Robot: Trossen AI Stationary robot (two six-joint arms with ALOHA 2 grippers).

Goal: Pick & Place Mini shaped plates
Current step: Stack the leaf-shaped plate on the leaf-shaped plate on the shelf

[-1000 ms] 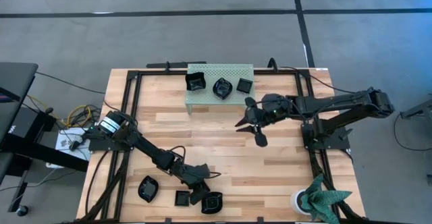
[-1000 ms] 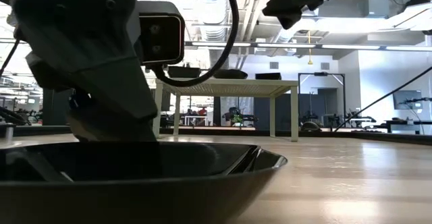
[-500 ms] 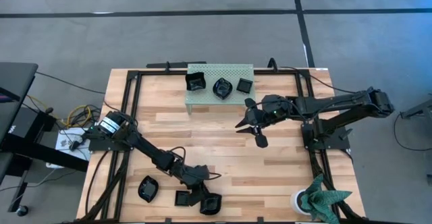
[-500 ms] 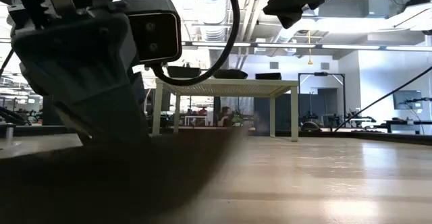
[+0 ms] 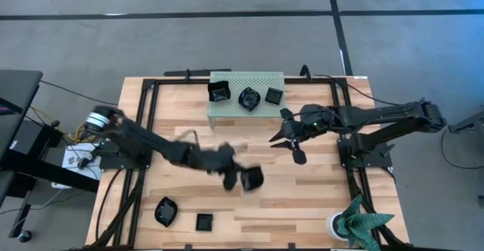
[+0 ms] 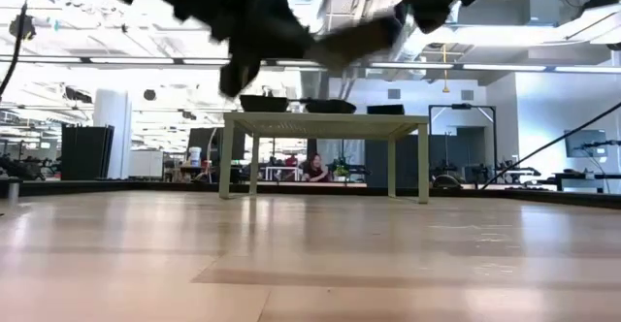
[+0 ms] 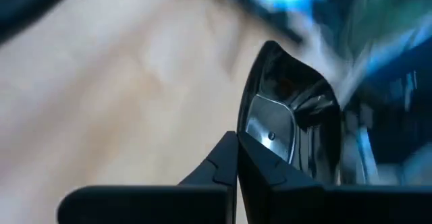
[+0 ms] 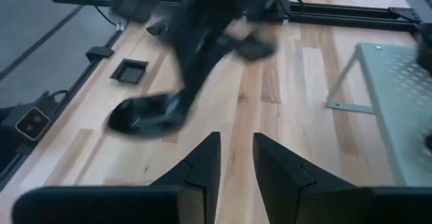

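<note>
Wooden counter (image 5: 302, 183) looks different from a second ago: the left claw (image 5: 236, 178) went from open over a mini plate (image 5: 252, 178) at the front edge to pinched shut on its rim, now swinging it mid-counter toward the green rack (image 5: 246, 100). Right claw (image 5: 290, 140) hovers, fingers slightly apart, empty. One more pick done.

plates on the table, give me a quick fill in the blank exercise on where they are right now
1. The number of plates on the green rack is ____.
2. The left gripper is shut on a ____, held above the table.
3. The plates lying on the table near its front edge number ____.
4. The right gripper holds ____.

Missing words: three; plate; two; nothing
</note>
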